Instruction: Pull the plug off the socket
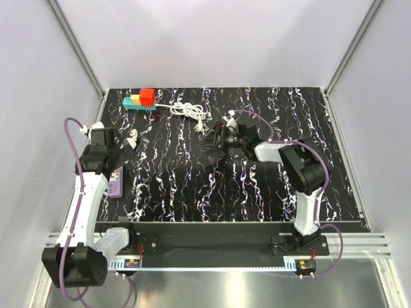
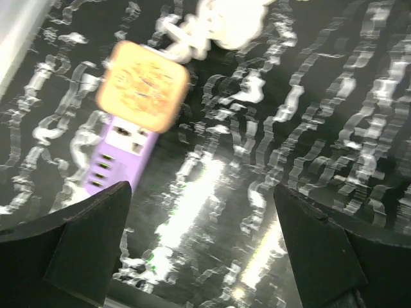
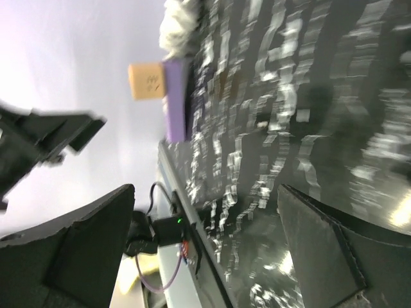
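Observation:
The socket [image 1: 133, 102], a short teal-blue power strip, lies at the back left of the table. A red plug [image 1: 147, 96] and an orange plug [image 1: 136, 98] stand on it. Its coiled white cord [image 1: 187, 111] trails to the right. My left gripper [image 1: 131, 138] hangs open near the left edge, in front of the socket and well apart from it. My right gripper [image 1: 213, 138] is open at mid-table, just right of the cord's end. Both wrist views are blurred, and the left gripper [image 2: 205, 244] and right gripper [image 3: 205, 247] have nothing between their fingers.
A purple power strip [image 1: 116, 183] lies by the left arm. Both wrist views show this purple strip [image 2: 122, 157] [image 3: 174, 96] carrying an orange plug [image 2: 142, 86] [image 3: 147, 81], with a white cord [image 2: 225, 19] beyond it. Walls close in on the left, back and right.

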